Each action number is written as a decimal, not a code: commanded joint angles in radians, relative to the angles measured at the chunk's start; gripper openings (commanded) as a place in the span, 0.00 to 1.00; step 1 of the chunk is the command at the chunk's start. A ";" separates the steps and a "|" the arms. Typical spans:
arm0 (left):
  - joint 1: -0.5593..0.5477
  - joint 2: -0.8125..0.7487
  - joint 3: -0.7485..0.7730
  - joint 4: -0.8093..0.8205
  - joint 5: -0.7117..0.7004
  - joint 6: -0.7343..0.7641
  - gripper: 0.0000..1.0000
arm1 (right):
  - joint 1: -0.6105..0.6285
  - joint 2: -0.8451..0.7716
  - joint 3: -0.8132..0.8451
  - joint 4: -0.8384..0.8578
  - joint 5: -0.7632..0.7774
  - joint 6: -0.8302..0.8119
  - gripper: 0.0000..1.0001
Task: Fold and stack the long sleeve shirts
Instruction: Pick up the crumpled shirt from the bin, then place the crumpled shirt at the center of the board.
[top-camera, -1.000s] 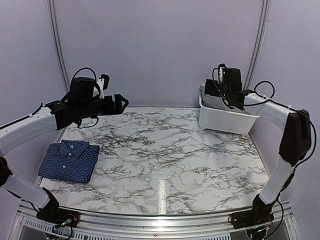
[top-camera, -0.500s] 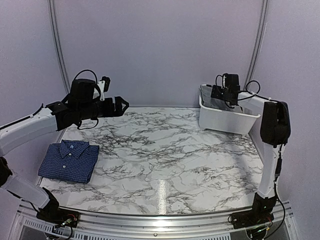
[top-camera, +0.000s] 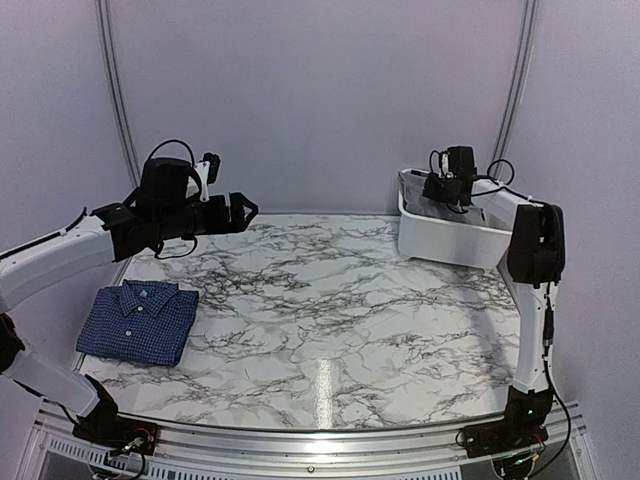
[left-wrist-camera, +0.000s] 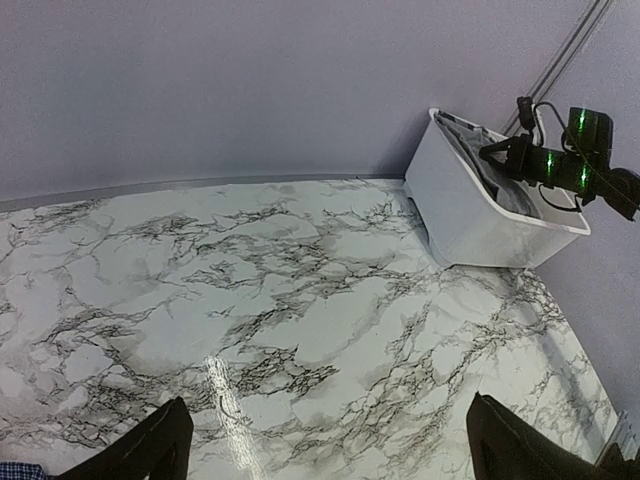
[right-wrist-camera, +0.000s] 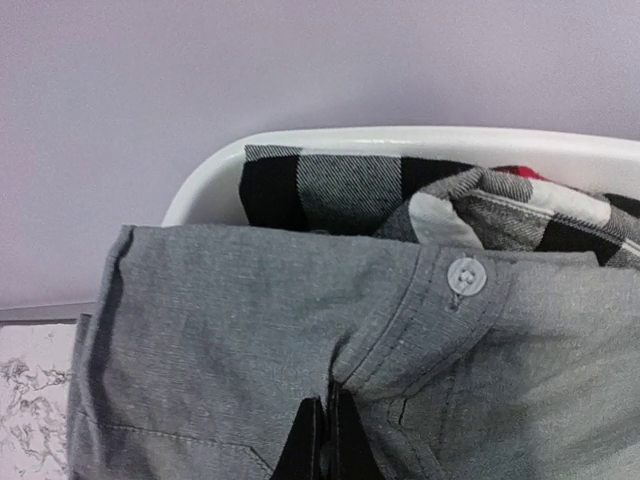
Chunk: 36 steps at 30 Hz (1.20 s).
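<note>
The dark blue checked shirt (top-camera: 138, 320) lies folded on the table at the near left. The grey shirt (right-wrist-camera: 250, 330) is bunched in the white bin (top-camera: 450, 240) at the far right, draped over its rim. My right gripper (right-wrist-camera: 328, 400) reaches into the bin (right-wrist-camera: 400, 140) and is shut on a fold of the grey cloth beside a buttoned cuff. In the top view the right gripper (top-camera: 452, 185) sits over the bin's back part. My left gripper (top-camera: 245, 210) hovers open above the far left of the table, its fingers (left-wrist-camera: 170, 440) wide apart and holding nothing.
A black, white and red plaid garment (right-wrist-camera: 340, 190) lies in the bin behind the grey shirt. The bin (left-wrist-camera: 480, 215) stands against the back wall at the right. Marble table (top-camera: 330, 300) spreads between the two arms.
The right arm has reached farther into the bin and its jaws have closed on the grey shirt. The left arm and the blue shirt have not moved.
</note>
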 joint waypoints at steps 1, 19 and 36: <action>0.007 0.001 0.000 -0.010 -0.002 -0.003 0.99 | 0.009 -0.021 0.096 -0.081 -0.068 -0.021 0.00; 0.007 -0.034 -0.029 0.073 -0.013 -0.013 0.99 | 0.260 -0.417 0.024 0.007 0.039 -0.187 0.00; 0.011 -0.107 -0.087 0.093 -0.004 -0.034 0.99 | 0.559 -0.535 -0.111 0.128 -0.010 -0.133 0.00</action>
